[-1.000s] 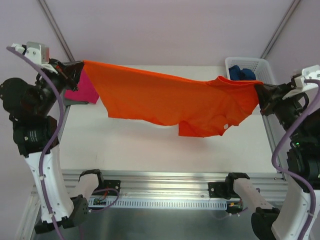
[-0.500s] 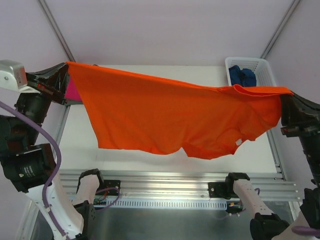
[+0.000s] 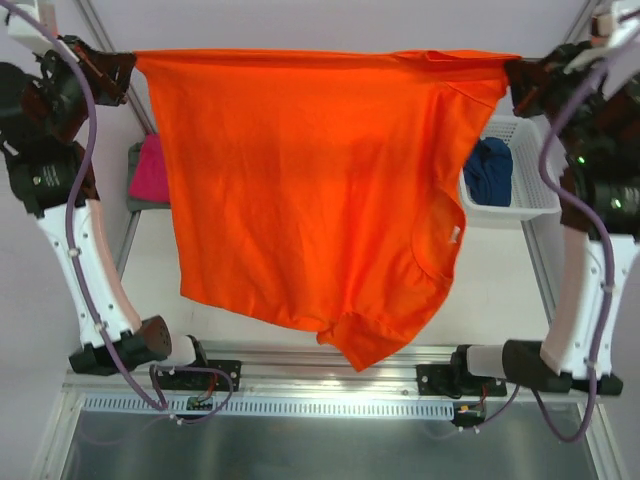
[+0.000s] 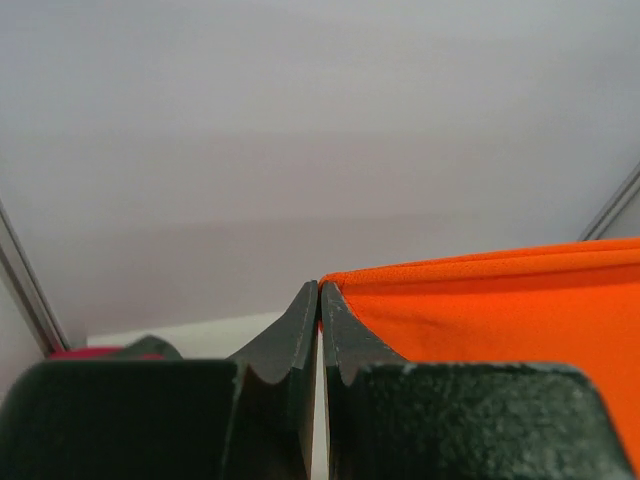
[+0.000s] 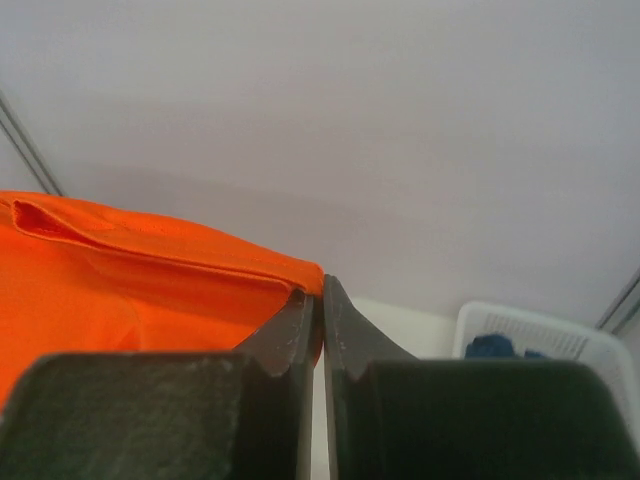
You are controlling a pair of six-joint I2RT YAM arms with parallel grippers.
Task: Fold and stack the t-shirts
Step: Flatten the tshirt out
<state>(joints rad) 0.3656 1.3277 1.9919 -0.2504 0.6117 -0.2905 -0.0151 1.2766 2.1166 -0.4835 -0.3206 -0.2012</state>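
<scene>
Two end effectors [image 3: 130, 68] [image 3: 510, 78] pinch one orange t-shirt [image 3: 300, 180].

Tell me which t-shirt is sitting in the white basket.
The dark blue t-shirt; the orange t-shirt hangs in the air, the pink t-shirt lies on the table.

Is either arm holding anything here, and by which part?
Both hold the orange t-shirt, hanging spread between them: the left gripper pinches its upper left corner, the right gripper its upper right corner.

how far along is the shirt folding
Possibly done: the magenta shirt lying at far left. In hand: the orange t-shirt, hanging unfolded between left gripper and right gripper. Left: folding it, then the dark blue shirt in the white basket.
</scene>
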